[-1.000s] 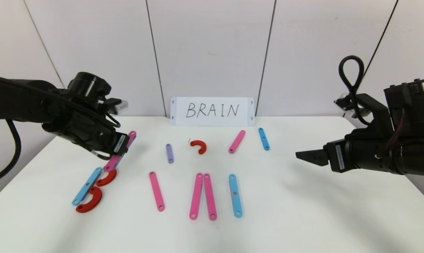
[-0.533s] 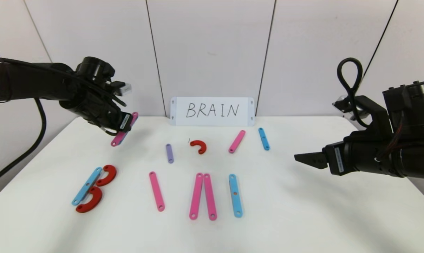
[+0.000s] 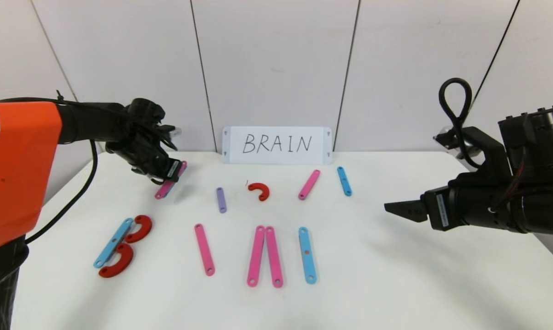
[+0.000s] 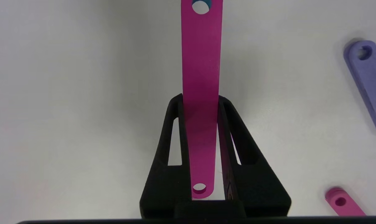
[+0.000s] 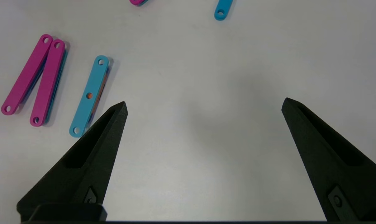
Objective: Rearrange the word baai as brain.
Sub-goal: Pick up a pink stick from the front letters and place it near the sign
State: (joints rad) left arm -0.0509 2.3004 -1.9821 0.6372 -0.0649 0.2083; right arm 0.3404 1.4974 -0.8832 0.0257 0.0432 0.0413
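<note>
My left gripper point(image 3: 172, 172) is shut around the middle of a pink strip point(image 3: 166, 186), at the back left of the table point(image 3: 395, 284). In the left wrist view the pink strip point(image 4: 202, 62) runs out between the closed fingers of that gripper point(image 4: 200, 99). A blue strip point(image 3: 113, 242) with two red half-rings point(image 3: 139, 228) lies front left. Along the front lie a single pink strip point(image 3: 204, 249), a pair of pink strips point(image 3: 265, 255) and a blue strip point(image 3: 307, 254). My right gripper point(image 3: 393, 208) hovers open at the right, holding nothing.
Behind the front row lie a purple strip point(image 3: 221, 200), a red half-ring point(image 3: 260, 190), a pink strip point(image 3: 309, 184) and a short blue strip point(image 3: 344, 181). A white card reading BRAIN point(image 3: 277, 145) leans on the back wall.
My left gripper has carried the pink strip away from the blue strip and red half-rings, toward the back and right. The right arm has barely moved.
</note>
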